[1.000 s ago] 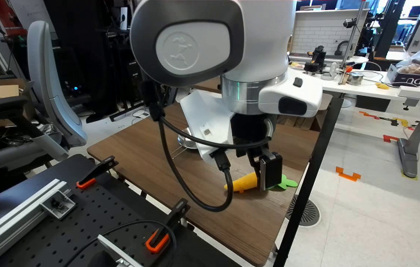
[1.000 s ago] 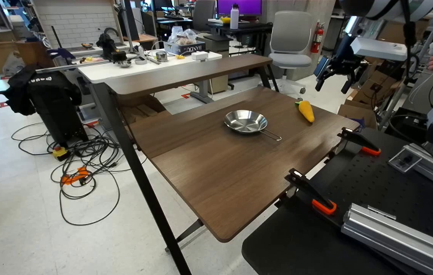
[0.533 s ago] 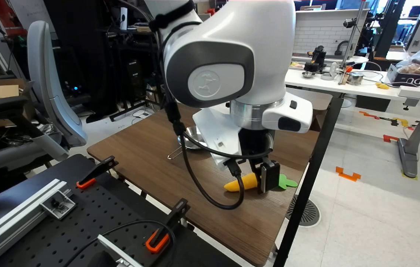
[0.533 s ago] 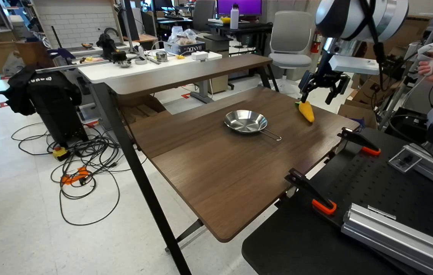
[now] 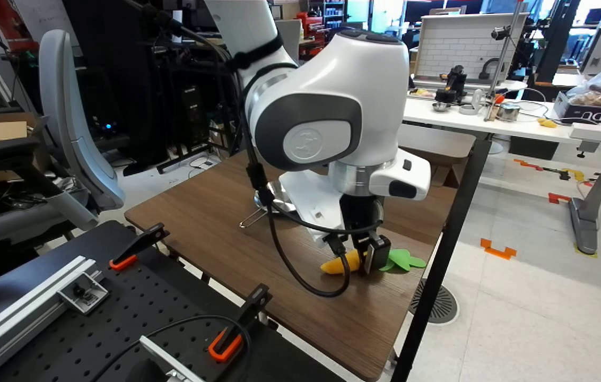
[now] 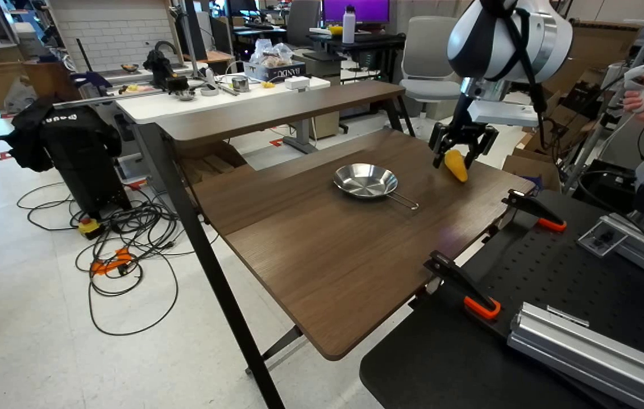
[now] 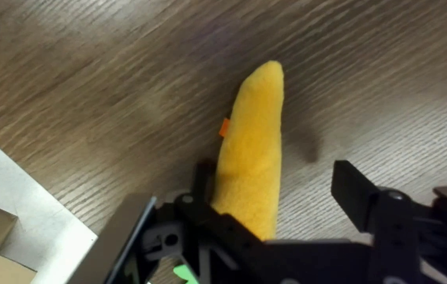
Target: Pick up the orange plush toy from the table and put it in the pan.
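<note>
The orange plush toy is a yellow-orange carrot with green leaves. It lies on the brown table in both exterior views (image 5: 336, 265) (image 6: 457, 166) and runs up the middle of the wrist view (image 7: 253, 146). My gripper (image 7: 272, 175) is open, its fingers on either side of the toy. The left finger in the wrist view is close beside the toy; a gap shows at the other finger. In both exterior views the gripper (image 5: 372, 260) (image 6: 453, 162) is low over the toy. The steel pan (image 6: 365, 180) is empty; the arm partly hides it in an exterior view (image 5: 284, 200).
The pan's wire handle (image 6: 404, 200) points toward the black mounting board (image 6: 549, 284). Black clamps with orange tips (image 6: 464, 284) sit at the table edge (image 6: 333, 346). A raised wooden shelf (image 6: 287, 111) stands along the back. A cable (image 5: 289, 270) hangs from the arm.
My open gripper has come down and sideways to the toy, so its fingers now straddle it. The toy and the pan have not moved.
</note>
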You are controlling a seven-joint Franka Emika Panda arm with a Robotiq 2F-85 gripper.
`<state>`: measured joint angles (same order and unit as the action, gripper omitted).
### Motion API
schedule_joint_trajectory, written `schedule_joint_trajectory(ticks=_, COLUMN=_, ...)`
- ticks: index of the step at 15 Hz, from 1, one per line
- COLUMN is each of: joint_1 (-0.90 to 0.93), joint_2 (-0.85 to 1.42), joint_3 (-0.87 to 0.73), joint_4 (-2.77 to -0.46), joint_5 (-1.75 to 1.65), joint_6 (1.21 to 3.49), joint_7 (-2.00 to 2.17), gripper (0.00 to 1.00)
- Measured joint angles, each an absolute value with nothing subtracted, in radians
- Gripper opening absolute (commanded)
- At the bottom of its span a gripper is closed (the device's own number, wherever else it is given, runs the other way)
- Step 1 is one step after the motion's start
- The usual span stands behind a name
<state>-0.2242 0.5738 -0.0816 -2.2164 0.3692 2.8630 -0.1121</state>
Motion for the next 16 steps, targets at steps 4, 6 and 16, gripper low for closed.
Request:
schedule_joint_trajectory(ticks=4, joint_1=-0.224, joint_2=0.584, joint_3=-0.076, joint_4=-2.207, joint_5=0.336, joint_6=2.871, joint_7=-0.109, gripper=0.2)
schedule_joint_trajectory(ticks=6, joint_1=-0.224, joint_2=0.583, joint_3=-0.073, joint_4=-2.205, joint_5=0.318, joint_6=2.871, joint_7=-0.109, gripper=0.05)
schedule_joint_trajectory(ticks=16, joint_1=-0.174, joint_2=0.506, joint_3=-0.032, joint_4=-2.23, joint_5=0.201, joint_6=2.869, joint_7=-0.106, gripper=0.03)
